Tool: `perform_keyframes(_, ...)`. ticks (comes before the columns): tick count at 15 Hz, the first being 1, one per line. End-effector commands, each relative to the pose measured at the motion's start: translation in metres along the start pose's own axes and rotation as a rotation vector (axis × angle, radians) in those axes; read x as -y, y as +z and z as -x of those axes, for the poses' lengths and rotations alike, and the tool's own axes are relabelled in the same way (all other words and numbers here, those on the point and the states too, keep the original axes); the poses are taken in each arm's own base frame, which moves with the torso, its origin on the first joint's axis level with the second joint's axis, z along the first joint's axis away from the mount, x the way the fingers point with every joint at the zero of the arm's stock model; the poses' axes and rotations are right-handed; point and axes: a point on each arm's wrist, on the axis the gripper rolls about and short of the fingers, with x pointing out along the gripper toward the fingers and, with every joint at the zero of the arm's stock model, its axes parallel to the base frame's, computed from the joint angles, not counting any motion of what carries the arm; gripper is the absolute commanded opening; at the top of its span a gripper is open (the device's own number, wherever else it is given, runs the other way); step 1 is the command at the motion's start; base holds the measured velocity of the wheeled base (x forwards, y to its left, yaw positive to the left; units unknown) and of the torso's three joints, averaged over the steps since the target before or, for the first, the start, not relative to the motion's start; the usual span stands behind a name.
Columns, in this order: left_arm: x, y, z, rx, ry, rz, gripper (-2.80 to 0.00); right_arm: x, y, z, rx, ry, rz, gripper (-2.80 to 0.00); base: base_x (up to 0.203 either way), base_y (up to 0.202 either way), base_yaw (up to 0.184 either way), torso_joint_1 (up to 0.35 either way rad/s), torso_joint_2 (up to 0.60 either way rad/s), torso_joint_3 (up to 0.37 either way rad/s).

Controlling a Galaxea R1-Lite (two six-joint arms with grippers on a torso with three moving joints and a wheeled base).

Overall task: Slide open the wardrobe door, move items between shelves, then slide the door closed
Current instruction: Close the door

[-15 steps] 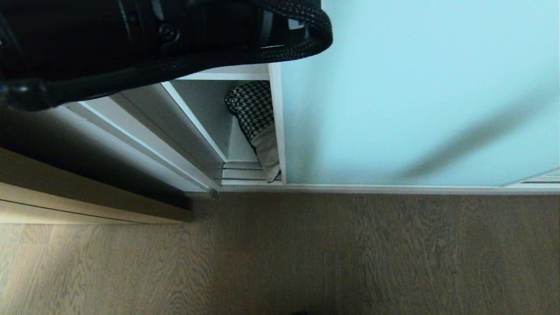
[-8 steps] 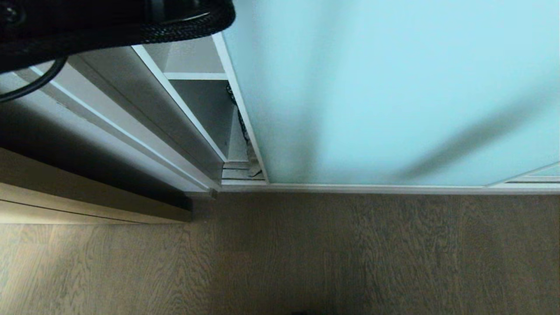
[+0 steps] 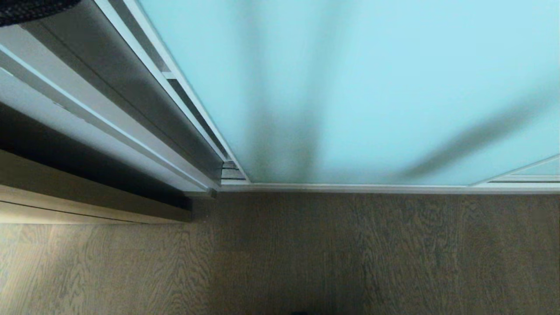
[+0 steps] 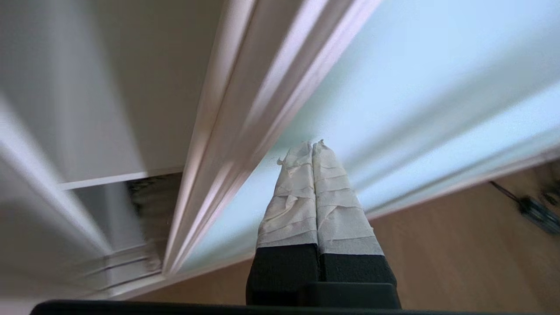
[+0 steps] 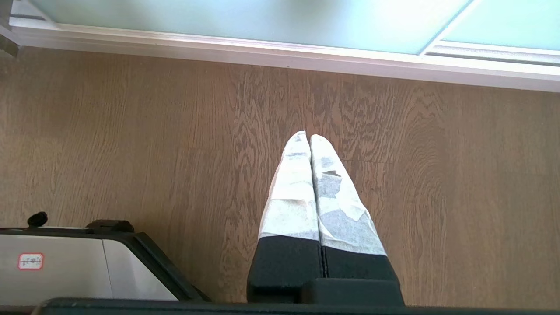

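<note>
The sliding wardrobe door (image 3: 358, 87) stands almost shut: only a thin gap remains between its leading frame edge and the white side wall (image 3: 131, 109) to its left, with a sliver of shelf (image 3: 169, 75) showing in that gap. In the left wrist view a dark patterned blur (possibly the cushion, too smeared to tell) (image 4: 151, 201) sits low inside the gap. The left gripper (image 4: 313, 146) is closed and empty, its taped tips just before the door's glass beside the frame edge. The right gripper (image 5: 306, 136), also closed and empty, hangs over the wood floor (image 5: 131, 131) in front of the door's bottom rail (image 5: 271, 46).
</note>
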Motion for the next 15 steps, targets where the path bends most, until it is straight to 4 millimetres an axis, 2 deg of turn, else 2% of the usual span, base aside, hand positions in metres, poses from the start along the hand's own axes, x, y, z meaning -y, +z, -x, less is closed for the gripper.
perform_keyframes(1,-0.005,-0.002,0.018,-0.023,-0.002,-0.013,-2.80,0.000,0.000,0.000,-0.001,0.000,0.001,-2.80,0.000,0.000,0.000,0.000,0.00,0.000)
perform_keyframes(7,-0.013,0.009,0.045,0.010,-0.001,-0.029,-2.80,0.000,0.000,0.000,-0.001,0.000,0.001,-2.80,0.000,0.000,0.000,0.000,0.00,0.000)
perform_keyframes(10,-0.017,0.007,0.060,-0.019,0.001,-0.043,-2.80,0.000,0.000,0.000,-0.001,0.000,0.001,-2.80,0.000,0.000,0.000,0.000,0.00,0.000)
perform_keyframes(15,-0.019,0.004,0.070,-0.024,-0.012,-0.040,-2.80,0.000,-0.001,0.000,0.000,0.000,0.001,-2.80,0.000,0.000,0.000,0.000,0.00,0.000)
